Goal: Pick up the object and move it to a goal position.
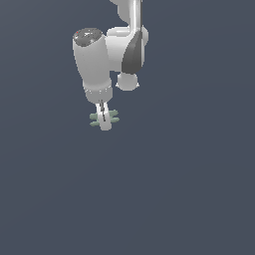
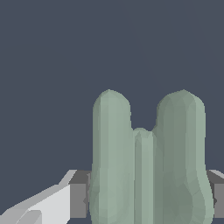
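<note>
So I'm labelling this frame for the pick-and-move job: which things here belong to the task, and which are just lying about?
Part of the job:
- green lobed object, sitting between the tool's fingers
- tool, closed around the object

Just lying about:
- nothing else shows; only the plain dark grey floor, and no goal marker is visible

White arm (image 1: 107, 50) hanging downward, wrist vertical, fingers (image 1: 103, 117) clamped on a pale green lobed object (image 2: 146, 162).
</note>
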You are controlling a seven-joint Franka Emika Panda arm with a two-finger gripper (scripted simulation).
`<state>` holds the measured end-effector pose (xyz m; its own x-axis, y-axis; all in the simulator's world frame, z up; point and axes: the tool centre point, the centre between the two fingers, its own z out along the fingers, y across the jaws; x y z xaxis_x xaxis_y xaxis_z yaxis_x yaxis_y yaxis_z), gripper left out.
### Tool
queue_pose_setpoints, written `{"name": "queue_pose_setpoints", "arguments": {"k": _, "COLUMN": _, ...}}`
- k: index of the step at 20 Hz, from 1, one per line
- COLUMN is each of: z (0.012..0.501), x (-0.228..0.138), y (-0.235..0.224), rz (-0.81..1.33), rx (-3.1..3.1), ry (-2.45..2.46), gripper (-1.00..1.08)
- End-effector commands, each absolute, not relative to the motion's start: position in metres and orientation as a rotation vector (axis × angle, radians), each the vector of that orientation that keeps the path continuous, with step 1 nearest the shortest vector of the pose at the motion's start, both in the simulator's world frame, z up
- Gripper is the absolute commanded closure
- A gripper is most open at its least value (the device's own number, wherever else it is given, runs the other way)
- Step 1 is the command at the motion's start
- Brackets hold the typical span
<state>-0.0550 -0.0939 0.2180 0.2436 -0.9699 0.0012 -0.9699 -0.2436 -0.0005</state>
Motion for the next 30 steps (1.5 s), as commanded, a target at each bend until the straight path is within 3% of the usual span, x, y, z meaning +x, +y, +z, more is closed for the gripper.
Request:
{"name": "queue_pose_setpoints", "arguments": {"k": 1, "z": 0.243, "x": -0.05, "y": -0.107, "rz": 0.001, "rx": 2.476, "ry": -1.931, "gripper": 1.08}}
{"name": "queue_pose_setpoints", "arguments": {"k": 16, "z": 0.365, "x": -0.019, "y": -0.174, "rz": 0.001, "rx": 2.48, "ry": -1.927, "gripper": 1.08}}
{"name": "queue_pose_setpoints", "arguments": {"k": 30, "z": 0.402, "x": -0.007, "y": -0.194, "rz": 0.0, "rx": 2.481, "ry": -1.926, "gripper": 1.08}}
